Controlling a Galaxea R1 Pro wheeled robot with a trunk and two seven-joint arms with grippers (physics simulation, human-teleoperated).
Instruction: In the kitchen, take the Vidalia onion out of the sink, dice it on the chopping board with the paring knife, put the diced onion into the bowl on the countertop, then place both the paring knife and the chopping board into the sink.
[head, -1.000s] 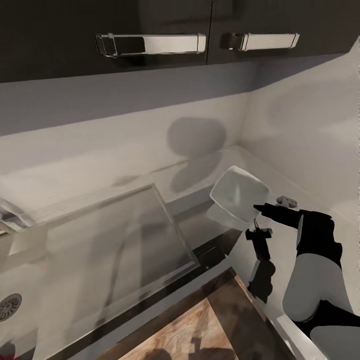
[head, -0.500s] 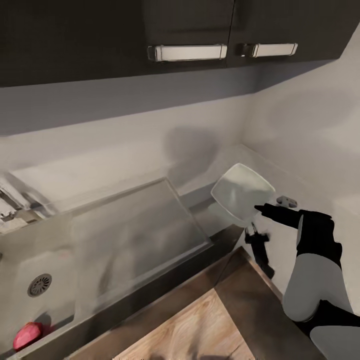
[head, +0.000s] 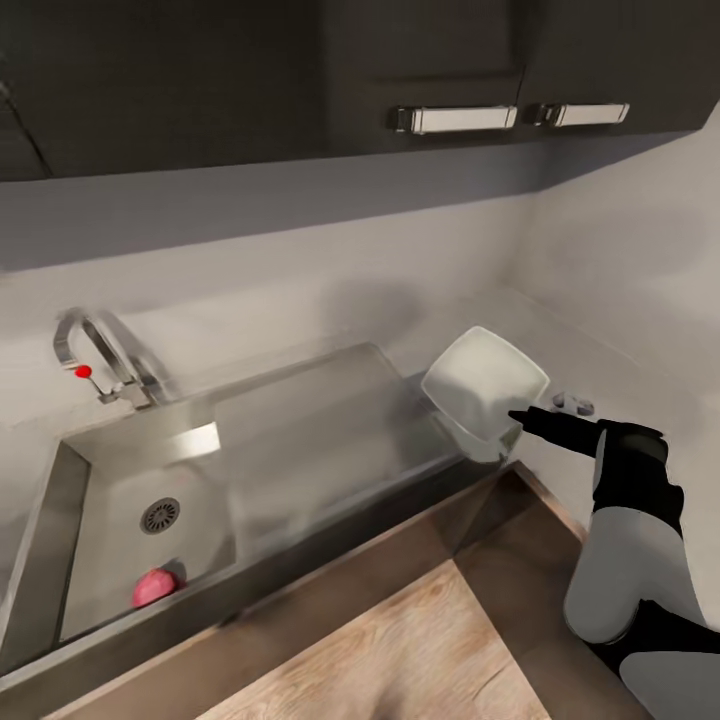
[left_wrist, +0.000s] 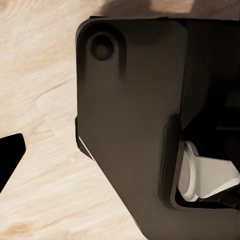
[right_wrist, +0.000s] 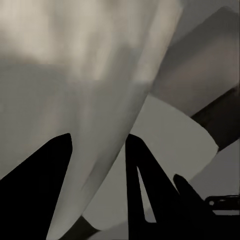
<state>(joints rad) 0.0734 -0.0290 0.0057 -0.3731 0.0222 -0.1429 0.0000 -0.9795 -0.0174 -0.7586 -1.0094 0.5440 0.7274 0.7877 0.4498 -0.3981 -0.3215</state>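
Note:
The sink lies at the lower left of the head view, with its round drain, flat drainboard and chrome faucet with a red knob. A pinkish-red Vidalia onion rests in the basin near the front wall. My right gripper is shut on the rim of the white bowl, which hangs tilted above the drainboard's right end and the grey countertop. In the right wrist view the bowl's rim runs between the fingers. The chopping board and paring knife are out of view.
Dark upper cabinets with metal handles hang over the counter. The white wall turns a corner at the right. Wooden floor shows below the dark cabinet fronts. The left wrist view holds a dark robot body part over wooden floor.
The head camera has swung left, bringing the basin, faucet and onion into view. The bowl keeps its place in my right gripper. A dark shape seen under the bowl earlier is gone.

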